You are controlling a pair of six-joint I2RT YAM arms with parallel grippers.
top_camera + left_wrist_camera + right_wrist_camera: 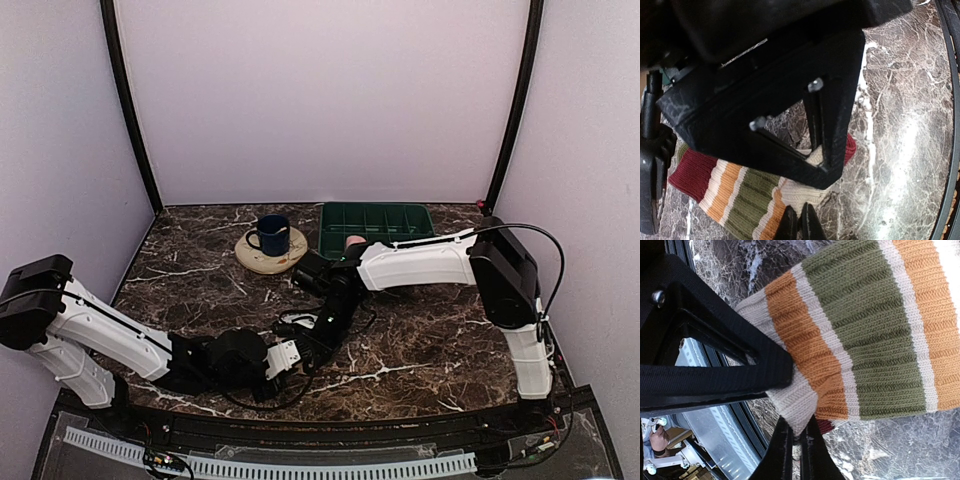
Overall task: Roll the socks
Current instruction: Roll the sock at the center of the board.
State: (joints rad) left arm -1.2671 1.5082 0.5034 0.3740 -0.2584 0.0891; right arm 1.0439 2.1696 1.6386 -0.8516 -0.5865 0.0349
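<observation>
A ribbed sock with red, cream, orange and olive stripes lies on the marble table, seen in the left wrist view (735,192) and the right wrist view (875,325). My left gripper (799,226) is shut on the sock's cream end. My right gripper (797,452) is shut on the same cream end, beside the left one. In the left wrist view the left gripper's black fingers (827,125) press on the sock. In the top view both grippers, left (298,352) and right (320,332), meet at the table's front middle and hide the sock.
A blue mug (270,234) stands on a round wooden coaster (268,256) at the back. A green tray (375,218) with a pink item (353,242) is to its right. The table's black front rail (330,425) runs just in front of the grippers.
</observation>
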